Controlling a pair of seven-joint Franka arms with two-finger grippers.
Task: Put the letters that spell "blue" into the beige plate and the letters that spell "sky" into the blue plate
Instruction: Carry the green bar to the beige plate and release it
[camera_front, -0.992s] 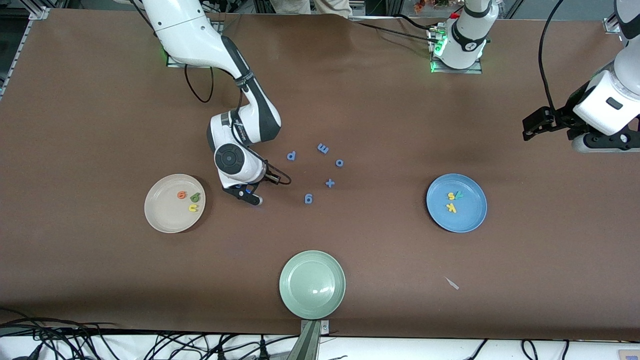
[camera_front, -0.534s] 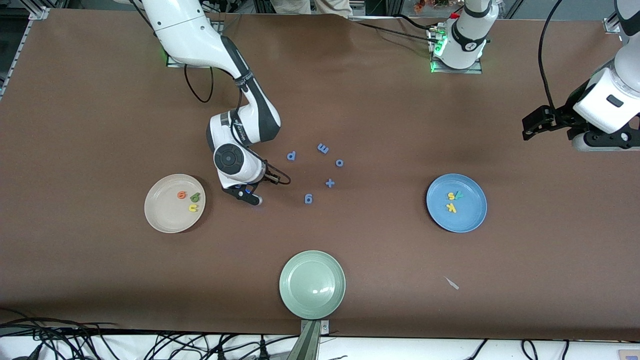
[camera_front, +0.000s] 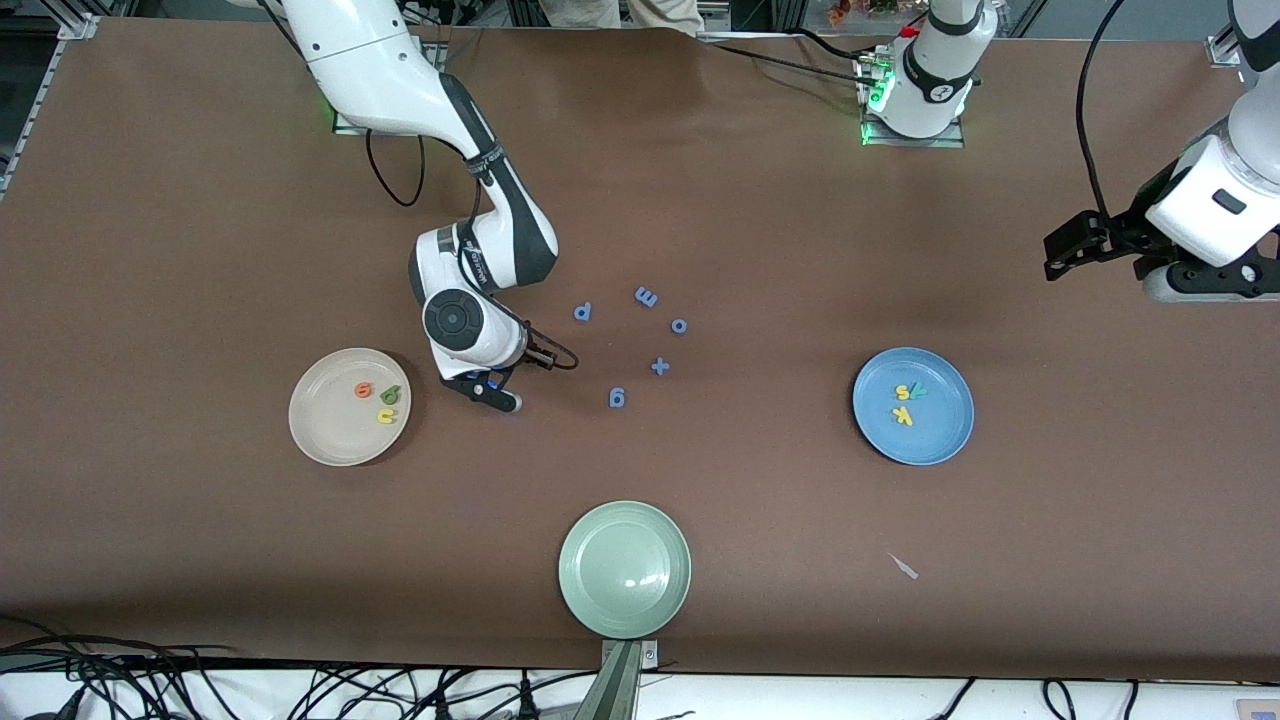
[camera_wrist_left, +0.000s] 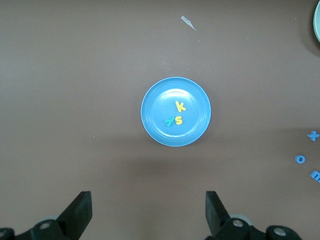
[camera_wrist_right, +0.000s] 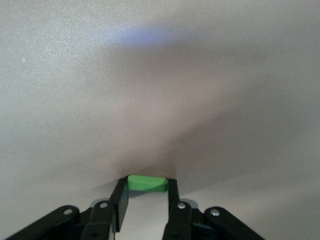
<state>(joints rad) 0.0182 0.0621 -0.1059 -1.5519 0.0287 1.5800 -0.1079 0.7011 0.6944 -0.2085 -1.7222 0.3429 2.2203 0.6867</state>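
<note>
Right pincer (camera_wrist_right: 146, 200) grips green "l" (camera_wrist_right: 146, 182).

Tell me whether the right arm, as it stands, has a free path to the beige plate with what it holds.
Probably yes. The right tool, shut on the green "l", is beside the beige plate, with only bare table between them. The plate has open room beside its "e", "b" and "u".

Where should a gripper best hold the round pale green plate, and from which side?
Grip the round pale green plate by its raised rim, coming straight down, one jaw inside and one outside. It lies flat on the brown table and looks too wide to span, so the thin rim is probably the only hold. The part toward the robots' bases seems easiest.
</note>
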